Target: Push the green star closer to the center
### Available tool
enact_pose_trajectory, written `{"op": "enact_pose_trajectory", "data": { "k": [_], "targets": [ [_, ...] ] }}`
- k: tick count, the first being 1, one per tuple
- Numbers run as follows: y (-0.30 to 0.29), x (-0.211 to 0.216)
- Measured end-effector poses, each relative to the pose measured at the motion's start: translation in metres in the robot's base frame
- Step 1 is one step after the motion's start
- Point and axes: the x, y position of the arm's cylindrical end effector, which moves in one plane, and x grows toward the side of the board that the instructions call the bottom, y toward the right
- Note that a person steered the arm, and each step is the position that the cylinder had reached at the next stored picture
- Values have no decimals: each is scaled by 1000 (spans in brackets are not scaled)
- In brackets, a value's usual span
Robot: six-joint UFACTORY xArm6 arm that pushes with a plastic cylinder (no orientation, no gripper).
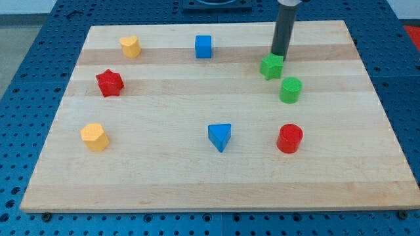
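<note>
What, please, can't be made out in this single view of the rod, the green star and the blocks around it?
- My tip: its very end sits just behind the green star, so whether they touch cannot be told.
- Rod's upper part and the arm: cut off by the view's top edge.
- Green star's far side: hidden by the block itself.
- Green cylinder: the gap to the star looks narrow; its back is unseen.

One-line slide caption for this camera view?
My tip sits at the green star's upper-right edge on the wooden board, with the green cylinder just below-right.
</note>
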Motion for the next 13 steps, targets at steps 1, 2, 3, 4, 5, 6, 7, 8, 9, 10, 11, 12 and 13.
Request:
{"op": "enact_pose_trajectory", "data": {
  "k": [1,2,3,4,5,6,7,8,9,10,11,12,13],
  "targets": [
    [15,-5],
    [78,0],
    [132,37],
    [133,82],
    [99,79],
    [56,61],
    [21,46],
    [33,36],
    [90,30],
    [97,-9],
    [66,-21],
    [3,0],
    [-41,22]
  ]
}}
